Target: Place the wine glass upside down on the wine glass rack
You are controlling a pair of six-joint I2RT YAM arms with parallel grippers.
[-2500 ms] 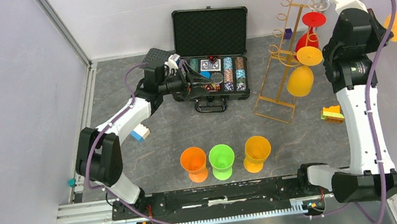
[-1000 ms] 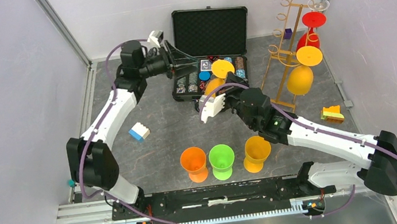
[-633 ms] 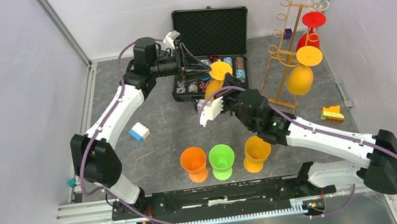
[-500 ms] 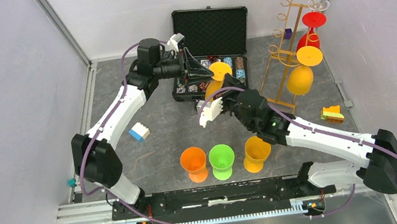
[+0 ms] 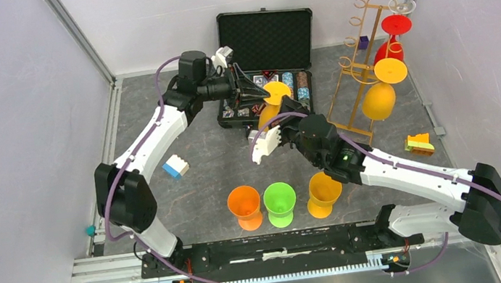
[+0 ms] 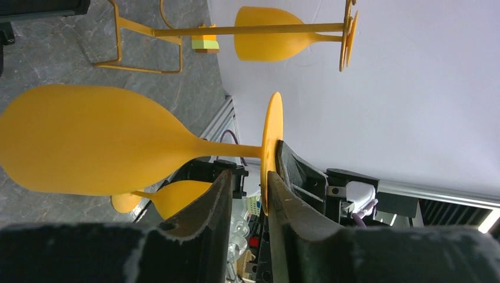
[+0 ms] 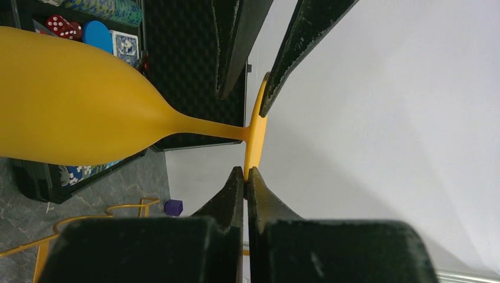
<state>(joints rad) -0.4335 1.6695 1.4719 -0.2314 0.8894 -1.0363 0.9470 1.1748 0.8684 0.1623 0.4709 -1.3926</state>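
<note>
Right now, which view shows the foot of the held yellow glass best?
Right wrist: the foot is edge-on, pinched by the right end effector below, the left end effector straddling it above. Left wrist shows it edge-on too, between its own fingers. Top shows a small disc.

left arm (image 5: pixel 152 136): white shells, black joints | right arm (image 5: pixel 413 178): same, white block (image 5: pixel 264 145) at wrist | purple cable (image 5: pixel 105 212) along each arm | bases: black, 6 o'clock | left gripper (image 6: pixel 247 177), right gripper (image 7: pixel 244 172): black, tapering, rough-faced fingers (image 7: pixel 227 203)
</note>
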